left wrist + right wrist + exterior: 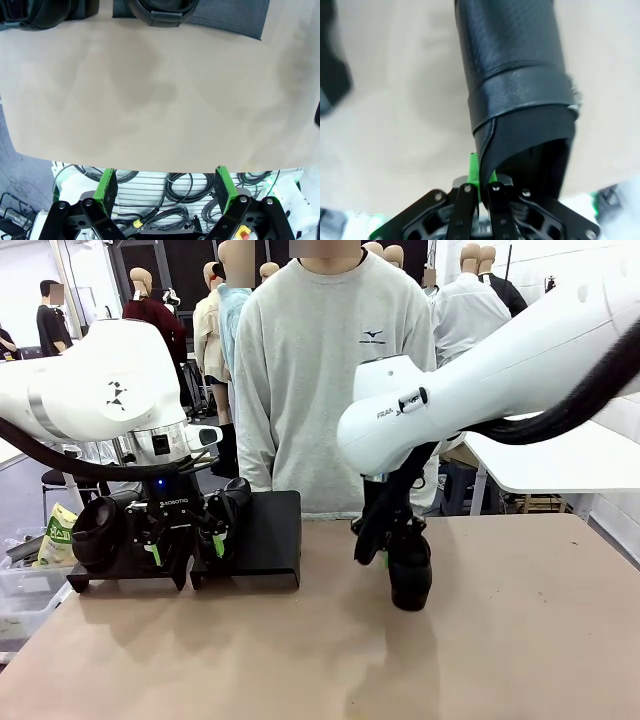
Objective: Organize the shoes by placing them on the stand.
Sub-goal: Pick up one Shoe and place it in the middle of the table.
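The stand (262, 540) sits on the desk (300, 660) at far left, with shoes (98, 532) on it. One shoe (410, 575) is right of the stand, in the right gripper (385, 552). The left gripper (185, 550) is just before the stand.

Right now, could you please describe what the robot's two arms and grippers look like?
Both arms are glossy white with thick black cables. The left gripper is black with green pads, white lettering and a blue light above. The right gripper is also black with green pads; its arm bears dark lettering.

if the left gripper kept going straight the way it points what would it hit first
Most likely the bare table top: the left gripper is open and empty, and its wrist view shows plain table ahead. The shoes on the stand sit farther along; depth is unclear.
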Tool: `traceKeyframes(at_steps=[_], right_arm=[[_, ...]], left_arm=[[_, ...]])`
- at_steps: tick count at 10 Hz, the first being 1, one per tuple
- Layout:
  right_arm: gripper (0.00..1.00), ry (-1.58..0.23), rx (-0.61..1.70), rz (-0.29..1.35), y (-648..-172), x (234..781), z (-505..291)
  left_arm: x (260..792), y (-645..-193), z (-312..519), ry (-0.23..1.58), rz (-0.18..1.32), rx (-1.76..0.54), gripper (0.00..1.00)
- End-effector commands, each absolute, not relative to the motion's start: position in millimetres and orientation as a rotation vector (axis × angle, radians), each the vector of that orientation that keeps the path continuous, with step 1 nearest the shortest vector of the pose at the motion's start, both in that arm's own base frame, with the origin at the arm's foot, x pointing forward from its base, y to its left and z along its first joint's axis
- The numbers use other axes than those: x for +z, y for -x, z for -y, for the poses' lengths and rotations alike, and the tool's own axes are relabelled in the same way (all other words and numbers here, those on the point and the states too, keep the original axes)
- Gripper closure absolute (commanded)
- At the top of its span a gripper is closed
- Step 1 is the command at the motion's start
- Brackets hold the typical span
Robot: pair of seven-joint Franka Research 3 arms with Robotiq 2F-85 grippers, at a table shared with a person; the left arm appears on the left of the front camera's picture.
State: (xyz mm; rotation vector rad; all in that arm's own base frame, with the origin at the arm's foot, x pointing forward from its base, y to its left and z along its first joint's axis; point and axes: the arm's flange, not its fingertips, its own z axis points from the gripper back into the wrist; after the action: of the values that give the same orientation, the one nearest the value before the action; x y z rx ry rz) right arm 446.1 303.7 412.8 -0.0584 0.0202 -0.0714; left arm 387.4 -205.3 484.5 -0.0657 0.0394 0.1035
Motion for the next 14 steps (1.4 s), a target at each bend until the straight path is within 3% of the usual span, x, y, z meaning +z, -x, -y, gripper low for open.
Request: traceKeyframes(at_steps=[1, 2, 4, 5, 9, 14], right_arm=[[1.0, 0.077, -0.104, -0.093, -418.6, 405.9, -304.0], [1.0, 0.058, -0.071, -0.02, -446.1, 412.8, -303.7], [1.0, 0.058, -0.071, -0.02, -446.1, 412.8, -303.7], [1.0, 0.072, -0.07, -0.056, -427.4, 406.8, -308.9], [1.0, 0.146, -0.066, 0.07, -363.9, 388.3, -354.4], [1.0, 0.145, 0.004, 0.078, -336.8, 365.5, -383.3]], left_arm=[[484.8, -387.4, 204.7, 0.062, -0.036, 0.096, 0.0], [484.8, -387.4, 204.7, 0.062, -0.036, 0.096, 0.0], [484.8, -387.4, 204.7, 0.062, -0.036, 0.096, 0.0], [484.8, -387.4, 204.7, 0.062, -0.036, 0.096, 0.0], [484.8, -387.4, 204.7, 0.062, -0.036, 0.096, 0.0], [484.8, -387.4, 204.7, 0.062, -0.036, 0.096, 0.0]])
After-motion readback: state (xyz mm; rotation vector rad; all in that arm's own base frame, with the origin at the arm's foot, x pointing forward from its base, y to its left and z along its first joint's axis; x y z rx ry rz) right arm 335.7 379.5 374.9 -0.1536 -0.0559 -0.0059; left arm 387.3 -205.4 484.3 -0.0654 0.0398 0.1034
